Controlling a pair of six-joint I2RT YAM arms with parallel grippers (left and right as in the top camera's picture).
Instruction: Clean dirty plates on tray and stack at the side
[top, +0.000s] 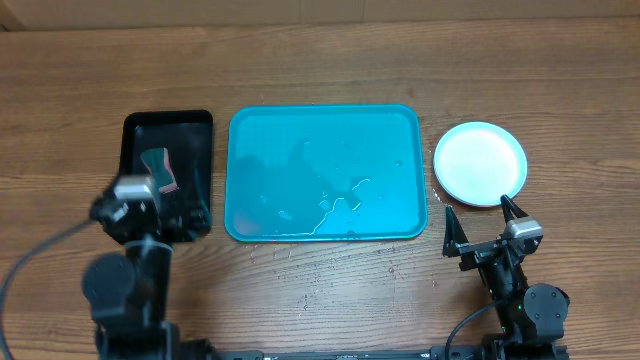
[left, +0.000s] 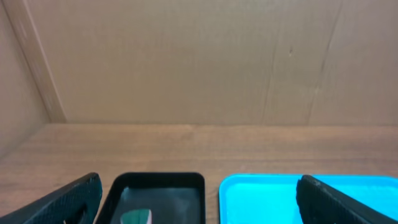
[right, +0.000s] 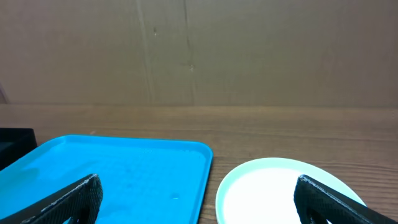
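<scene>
The teal tray (top: 325, 130) lies mid-table with no plates on it, only water drops and small puddles; it also shows in the left wrist view (left: 261, 199) and the right wrist view (right: 124, 168). The plates (top: 480, 163) sit stacked on the table right of the tray, showing a white face and a pale mint rim (right: 280, 186). No yellow-green plate shows. My right gripper (top: 482, 222) (right: 199, 199) is open and empty, just in front of the stack. My left gripper (top: 165, 205) (left: 199, 205) is open and empty over the near end of the black tray.
A narrow black tray (top: 168, 125) (left: 158, 183) stands left of the teal tray and holds a green and pink sponge (top: 160, 168) (left: 137, 218). A cardboard wall (left: 199, 62) closes the far side of the wooden table.
</scene>
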